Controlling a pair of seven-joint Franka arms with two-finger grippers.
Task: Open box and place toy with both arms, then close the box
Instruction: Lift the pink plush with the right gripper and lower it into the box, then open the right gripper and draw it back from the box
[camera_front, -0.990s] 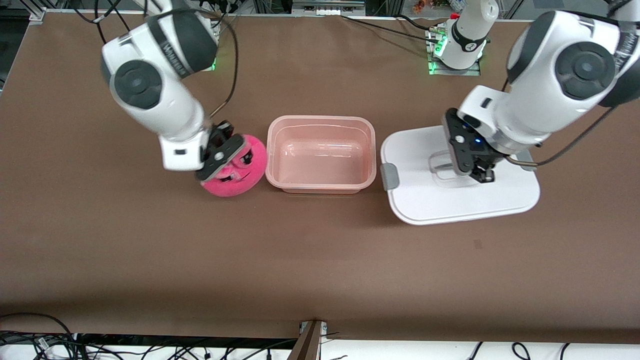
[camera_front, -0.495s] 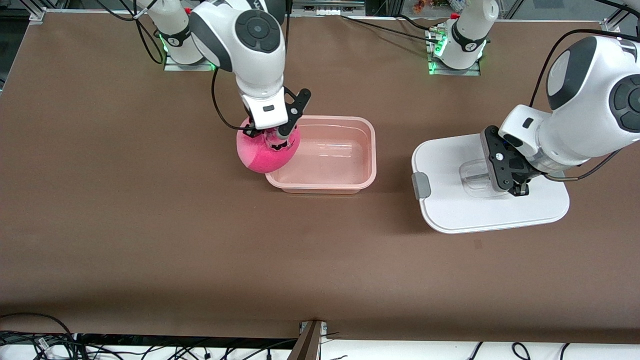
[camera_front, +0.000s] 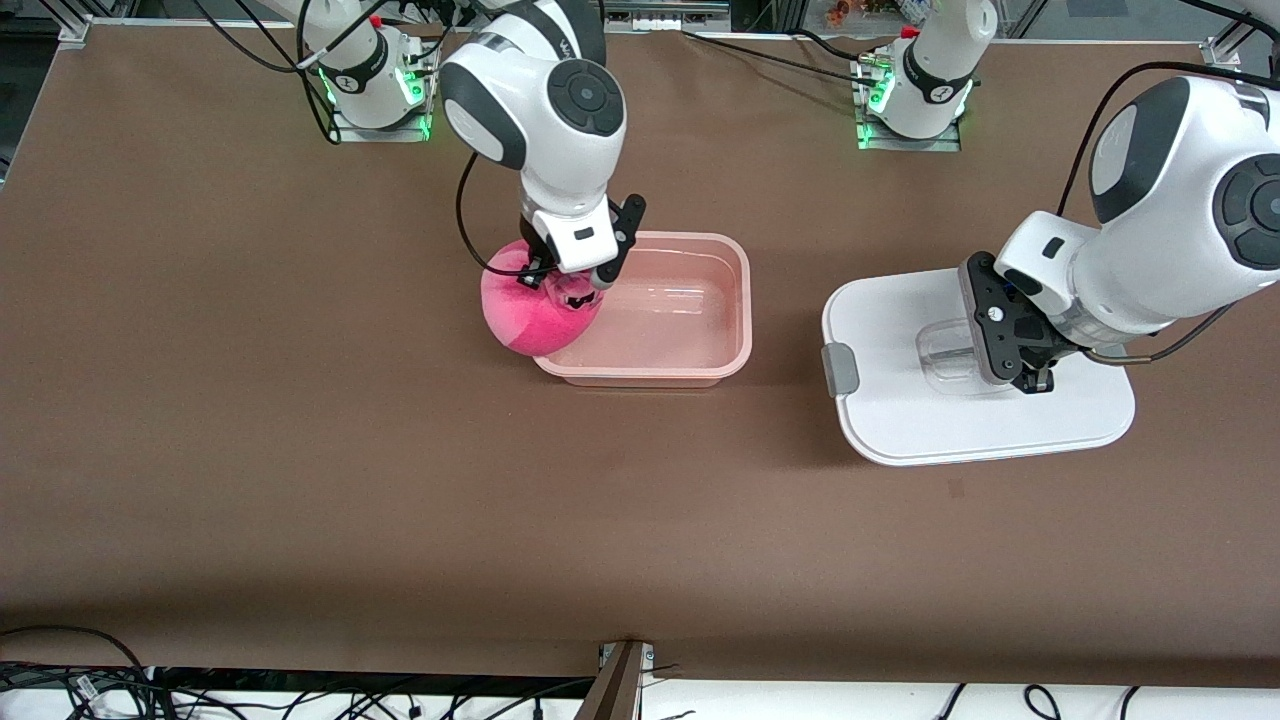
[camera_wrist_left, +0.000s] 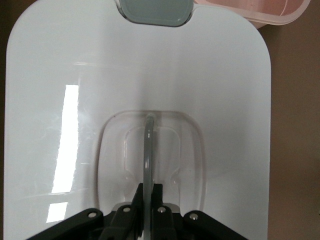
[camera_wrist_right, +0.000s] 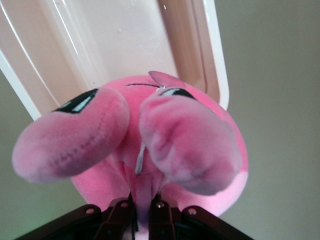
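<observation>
The pink translucent box (camera_front: 700, 372) stands open at mid table. My right gripper (camera_front: 560, 290) is shut on the hot-pink plush toy (camera_front: 525, 320) and holds it in the air over the box rim at the right arm's end; the right wrist view shows the toy (camera_wrist_right: 150, 145) hanging over the box (camera_wrist_right: 120, 40). The white lid (camera_front: 900, 420) is held in the air toward the left arm's end. My left gripper (camera_front: 1035, 378) is shut on the lid's clear handle (camera_wrist_left: 148, 150) in its recess.
A grey clip (camera_front: 838, 368) on the lid's edge faces the box. Both arm bases (camera_front: 915, 80) stand along the table edge farthest from the front camera. Bare brown tabletop lies nearer the front camera.
My right gripper lowered the toy a little and carried it over the box rim. My left gripper moved the lid farther from the box.
</observation>
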